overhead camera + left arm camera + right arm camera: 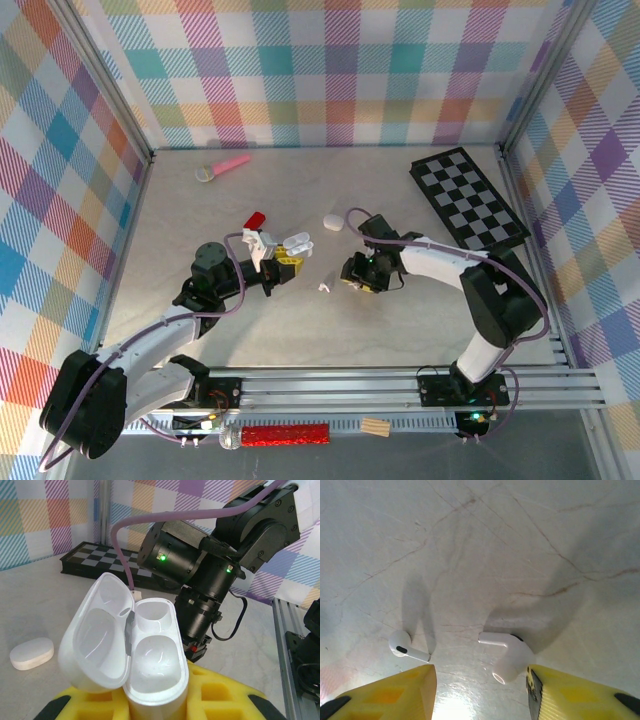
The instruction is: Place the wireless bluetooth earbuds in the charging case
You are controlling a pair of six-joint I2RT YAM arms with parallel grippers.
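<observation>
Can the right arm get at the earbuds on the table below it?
Likely yes: the right gripper hangs open just above the nearer earbud and the other earbud, nothing covering them.

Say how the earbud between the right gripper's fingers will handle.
Glossy and rounded, the earbud may squirt out of a pinch. Tiny, so probably light; it could skid on the smooth table. Its stem likely stops rolling.

The pale, marble-veined table (197,347) carries a black-and-white checkerboard (467,200) at two o'clock and a pink-handled brush (222,167) at eleven o'clock. A flat white oval piece lies just toward twelve from centre. Near centre lie a first earbud (407,647) and a second earbud (507,655), apart.
</observation>
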